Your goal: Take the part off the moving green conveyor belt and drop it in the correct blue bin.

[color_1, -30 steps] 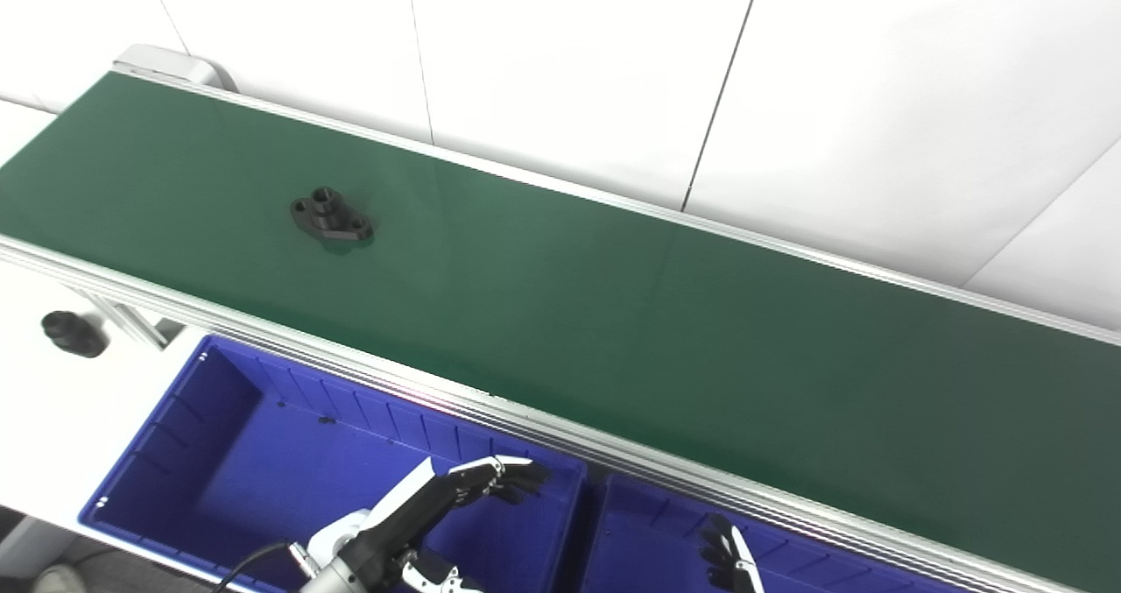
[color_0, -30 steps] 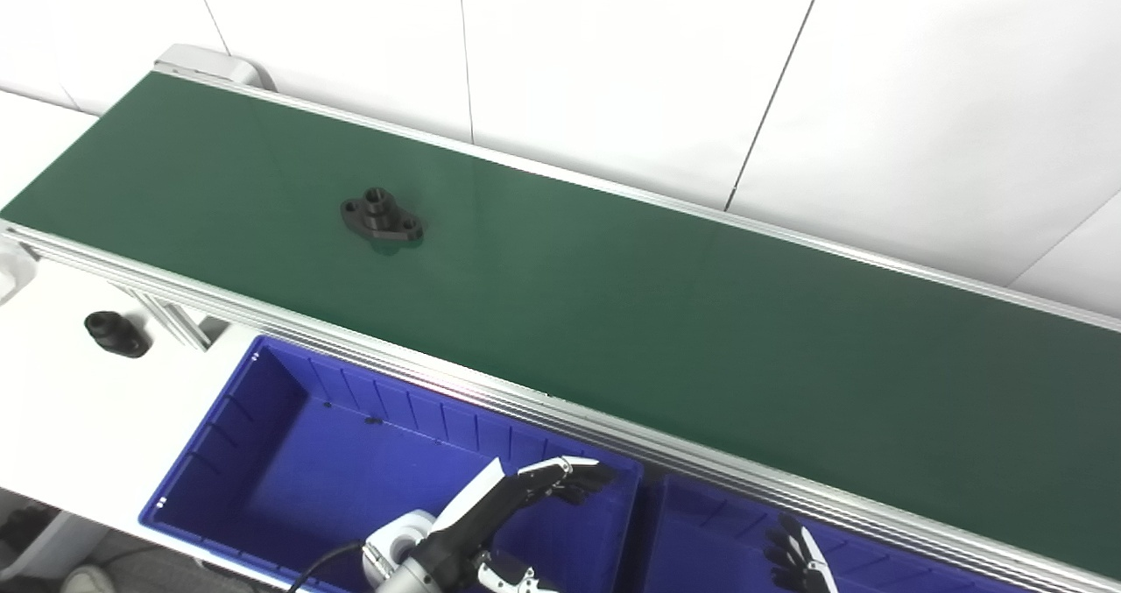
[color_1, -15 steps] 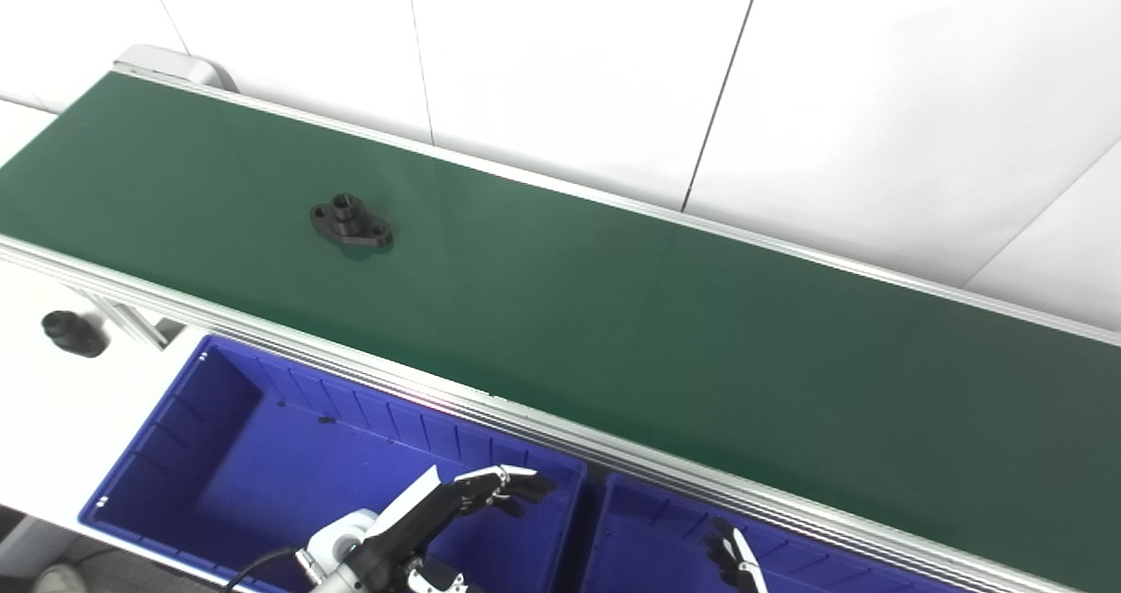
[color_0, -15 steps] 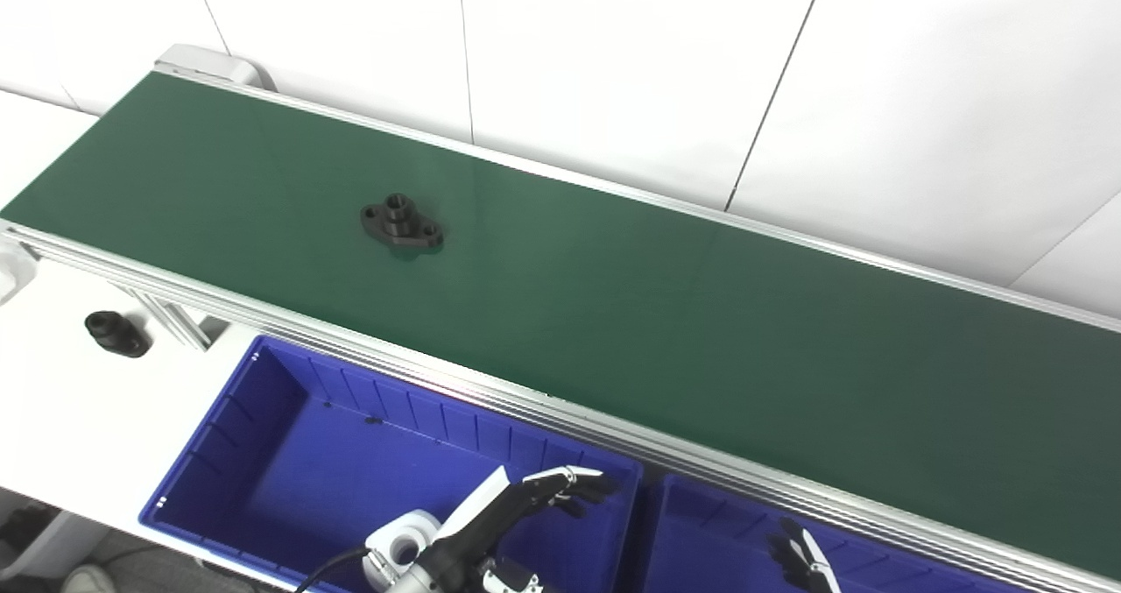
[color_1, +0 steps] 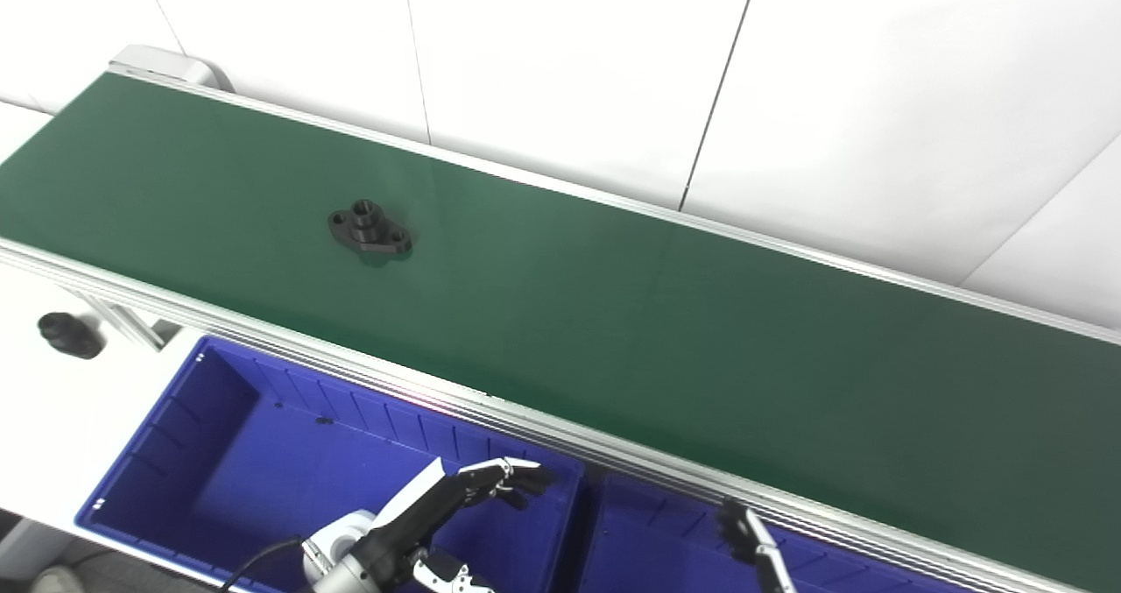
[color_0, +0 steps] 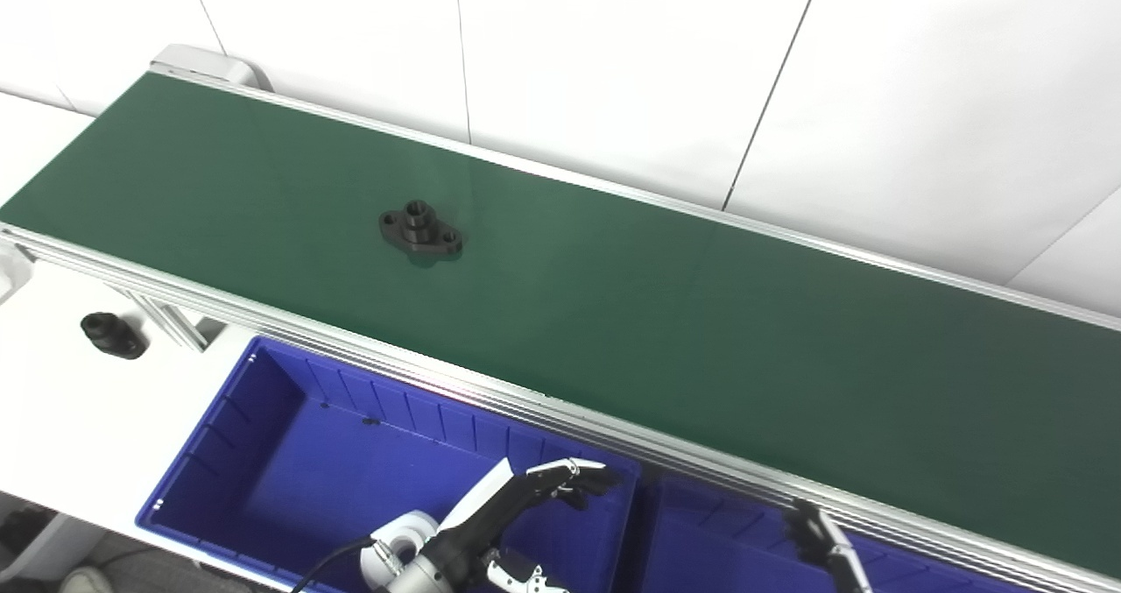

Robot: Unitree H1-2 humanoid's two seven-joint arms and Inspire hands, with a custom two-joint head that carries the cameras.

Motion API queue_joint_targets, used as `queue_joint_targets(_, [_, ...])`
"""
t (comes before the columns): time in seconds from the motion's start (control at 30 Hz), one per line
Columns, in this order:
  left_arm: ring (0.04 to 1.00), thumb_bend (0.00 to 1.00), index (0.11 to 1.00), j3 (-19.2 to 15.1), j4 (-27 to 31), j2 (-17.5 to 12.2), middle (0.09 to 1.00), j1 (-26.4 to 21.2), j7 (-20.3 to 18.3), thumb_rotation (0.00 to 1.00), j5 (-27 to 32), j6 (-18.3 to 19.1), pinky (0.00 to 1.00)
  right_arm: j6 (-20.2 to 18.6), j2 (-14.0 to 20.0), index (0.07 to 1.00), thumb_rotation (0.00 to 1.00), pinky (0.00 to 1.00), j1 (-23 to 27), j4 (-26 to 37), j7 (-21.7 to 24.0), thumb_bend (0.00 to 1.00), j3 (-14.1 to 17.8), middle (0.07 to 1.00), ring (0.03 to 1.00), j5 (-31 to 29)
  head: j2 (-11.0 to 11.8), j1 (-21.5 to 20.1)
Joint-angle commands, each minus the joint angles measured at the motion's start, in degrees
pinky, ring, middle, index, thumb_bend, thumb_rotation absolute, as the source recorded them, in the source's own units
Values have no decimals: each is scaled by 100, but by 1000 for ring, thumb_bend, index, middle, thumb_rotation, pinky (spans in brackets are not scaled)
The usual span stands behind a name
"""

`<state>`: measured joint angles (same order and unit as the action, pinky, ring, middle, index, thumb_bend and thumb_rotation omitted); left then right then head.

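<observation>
Left hand [color_0: 525,501] hung over the left bin [color_0: 219,453], fingers spread, holding nothing; right hand [color_0: 819,536] showed only fingertips above the right bin [color_0: 701,532], its state unclear; one part [color_0: 420,231] lay on the belt [color_0: 701,330], well apart from both hands; a second black piece [color_0: 112,335] sat on the table [color_0: 70,409]; two bins in all.
</observation>
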<state>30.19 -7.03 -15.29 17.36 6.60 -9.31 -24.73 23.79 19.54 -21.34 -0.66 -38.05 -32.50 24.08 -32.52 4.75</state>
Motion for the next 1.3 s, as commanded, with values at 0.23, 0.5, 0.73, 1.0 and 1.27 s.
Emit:
queue_joint_targets(0.23, [789, 974, 780, -12, 64, 26, 815, -97, 104, 236, 112, -220, 715, 310, -89, 822, 462, 718, -87, 1083, 238, 922, 334, 766, 741, -63, -125, -387])
queue_joint_targets(0.5, [807, 968, 797, -33, 56, -11, 826, -125, 160, 256, 30, -220, 738, 309, -315, 815, 423, 755, -14, 1500, 906, 934, 639, 747, 729, -466, -196, -618])
queue_joint_targets(0.73, [824, 961, 810, -91, 77, -36, 834, -157, 79, 276, 183, -220, 766, -60, -547, 821, 426, 764, 166, 1845, 1895, 920, 1135, 773, 741, -578, -376, -812])
queue_joint_targets(1.0, [862, 943, 832, -288, 147, -118, 861, -152, -157, 322, 376, -219, 828, -673, -991, 841, 470, 708, 603, 2069, 2695, 884, 1560, 792, 750, -185, -705, -1259])
queue_joint_targets(1.27, [874, 887, 846, -567, 116, -222, 873, -174, -491, 360, 567, -219, 853, -1478, -1523, 839, 429, 682, 1153, 2230, 3356, 848, 1593, 780, 726, 226, -849, -1684])
